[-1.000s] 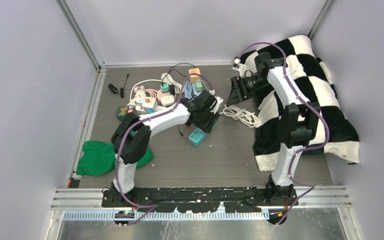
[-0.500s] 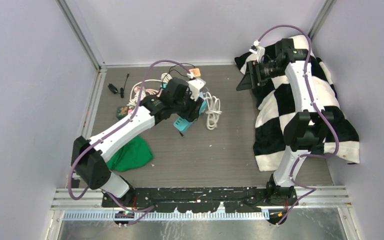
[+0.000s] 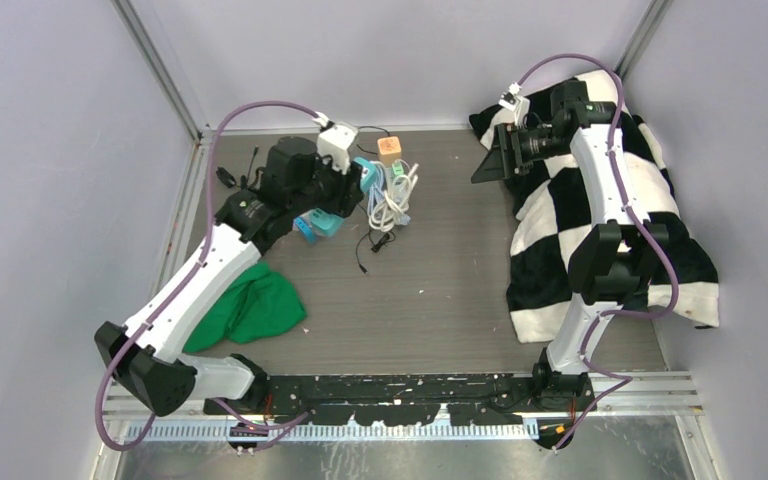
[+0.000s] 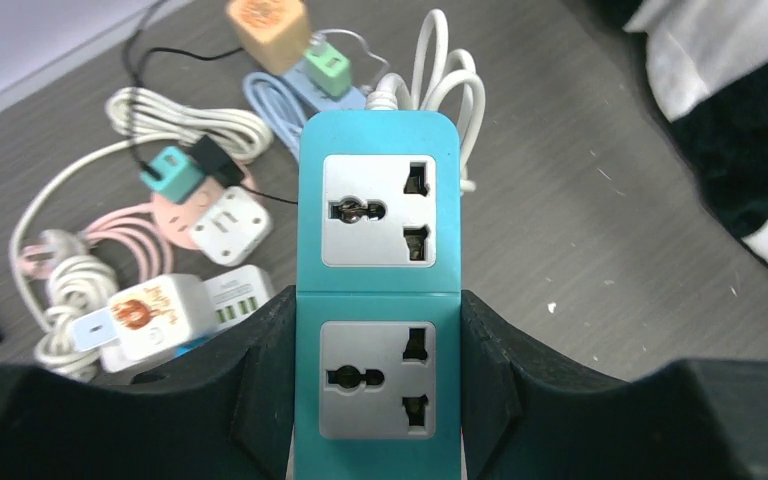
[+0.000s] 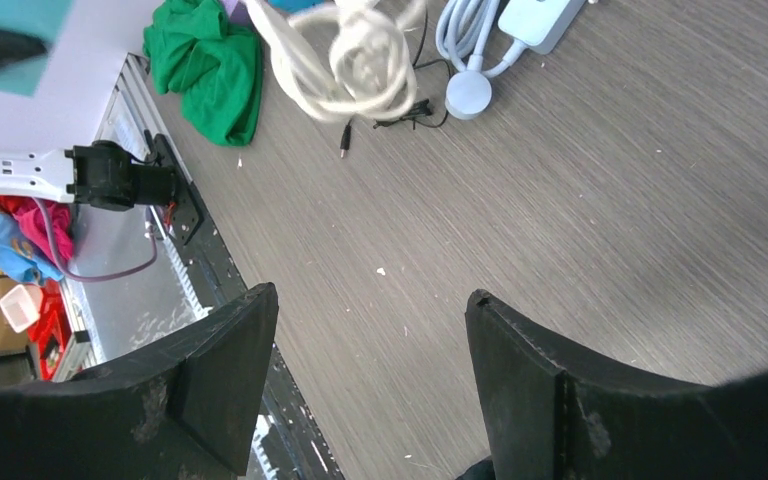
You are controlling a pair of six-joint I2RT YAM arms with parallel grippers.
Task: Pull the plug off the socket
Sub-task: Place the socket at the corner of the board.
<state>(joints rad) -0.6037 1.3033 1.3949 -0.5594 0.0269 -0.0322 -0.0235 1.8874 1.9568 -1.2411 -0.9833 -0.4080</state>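
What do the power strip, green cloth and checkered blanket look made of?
The power strip looks like hard plastic: smooth teal shell, matte grey socket faces, moulded edges. The green cloth is soft fabric, crumpled in folds; fibre unclear. The checkered blanket seems plush, perhaps fleece: soft, draped surface.

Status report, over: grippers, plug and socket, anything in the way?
Left gripper shut on teal plastic power strip. Right gripper open, empty. Both visible sockets hold no plug. White coiled cord attached, nothing blocking.

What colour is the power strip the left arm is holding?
Teal power strip, pale grey socket faces; clearest in left wrist view.
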